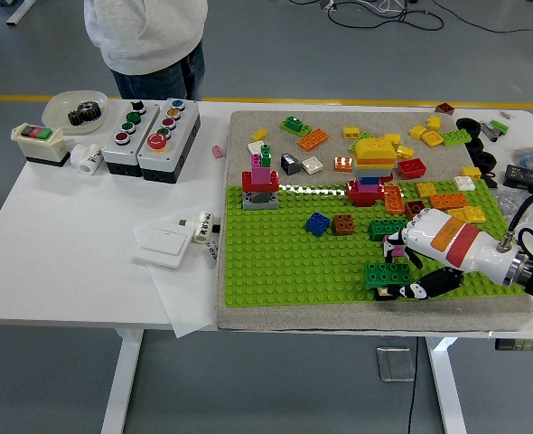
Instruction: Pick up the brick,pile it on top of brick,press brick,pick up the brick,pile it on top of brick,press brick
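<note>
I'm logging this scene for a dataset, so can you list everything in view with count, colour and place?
Baseplate: one, green, on the beige mat, right half of the table.
Dark green bricks: two; one at the near edge of the baseplate, in the right hand, the other just behind it on the baseplate.
Brick towers: two; red-pink-green one at the baseplate's far left, yellow-topped one at far centre.
Blue brick and brown brick: one each, side by side mid-baseplate.
Loose bricks: many, mixed colours, far right of the mat.
Button boxes: two, grey, far left.
Switch box: one, cream, far left edge.
Dish: one, white, holding a dark gear.
Person: one, grey top, far side.
Right hand: white, closed around the nearer dark green brick.
</note>
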### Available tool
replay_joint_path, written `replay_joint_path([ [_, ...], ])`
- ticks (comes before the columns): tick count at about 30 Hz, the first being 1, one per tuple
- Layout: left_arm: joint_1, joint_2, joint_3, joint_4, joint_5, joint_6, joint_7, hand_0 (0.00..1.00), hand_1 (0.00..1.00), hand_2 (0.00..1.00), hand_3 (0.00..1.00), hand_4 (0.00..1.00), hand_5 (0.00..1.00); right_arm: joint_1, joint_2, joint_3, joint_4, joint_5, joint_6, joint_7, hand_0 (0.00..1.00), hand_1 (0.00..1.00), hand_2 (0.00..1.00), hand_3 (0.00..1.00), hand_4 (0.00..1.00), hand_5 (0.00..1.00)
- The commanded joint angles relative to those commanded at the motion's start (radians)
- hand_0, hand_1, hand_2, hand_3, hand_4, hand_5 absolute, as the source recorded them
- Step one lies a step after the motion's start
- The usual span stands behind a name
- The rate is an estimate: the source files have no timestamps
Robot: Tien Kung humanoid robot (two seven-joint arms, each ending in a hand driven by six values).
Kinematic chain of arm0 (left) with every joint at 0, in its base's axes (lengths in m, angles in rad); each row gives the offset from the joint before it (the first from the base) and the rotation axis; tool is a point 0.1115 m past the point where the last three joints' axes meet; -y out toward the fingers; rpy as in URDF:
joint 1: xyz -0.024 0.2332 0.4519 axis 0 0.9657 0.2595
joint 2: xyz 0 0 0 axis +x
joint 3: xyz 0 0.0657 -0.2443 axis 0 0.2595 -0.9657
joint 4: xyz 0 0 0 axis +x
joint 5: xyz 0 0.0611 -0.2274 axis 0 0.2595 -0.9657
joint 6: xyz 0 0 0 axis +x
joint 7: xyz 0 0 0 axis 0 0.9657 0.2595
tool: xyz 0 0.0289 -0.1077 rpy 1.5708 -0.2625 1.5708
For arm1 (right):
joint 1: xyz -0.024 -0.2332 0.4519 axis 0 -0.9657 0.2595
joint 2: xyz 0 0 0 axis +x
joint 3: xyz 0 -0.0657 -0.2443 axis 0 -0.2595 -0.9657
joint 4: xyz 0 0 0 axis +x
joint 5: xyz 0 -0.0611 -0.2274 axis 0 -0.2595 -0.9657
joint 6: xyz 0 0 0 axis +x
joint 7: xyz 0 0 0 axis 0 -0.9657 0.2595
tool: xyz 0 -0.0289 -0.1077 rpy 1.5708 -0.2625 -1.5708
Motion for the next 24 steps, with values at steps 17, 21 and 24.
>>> replay_joint_path([
  [17, 0.0, -0.001, 0.001, -0.002, 0.001, -0.001, 0.0, 0.787, 0.791, 0.78, 0.629, 0.688, 0.645, -0.004, 0.005, 0.01, -0.022, -0.018, 0.013, -0.007, 0.098, 0.124, 0.246, 0.359, 0.816, 0.235],
  [21, -0.001, -0.002, 0.002, -0.002, -0.001, -0.001, -0.001, 0.787, 0.791, 0.78, 0.629, 0.688, 0.645, -0.006, 0.001, 0.013, -0.024, -0.021, 0.017, -0.008, 0.098, 0.124, 0.246, 0.359, 0.816, 0.235],
  [24, -0.001, -0.002, 0.002, -0.002, -0.001, -0.001, -0.001, 0.788, 0.792, 0.78, 0.628, 0.688, 0.646, -0.006, 0.001, 0.015, -0.024, -0.02, 0.018, -0.008, 0.097, 0.138, 0.27, 0.374, 0.826, 0.223],
])
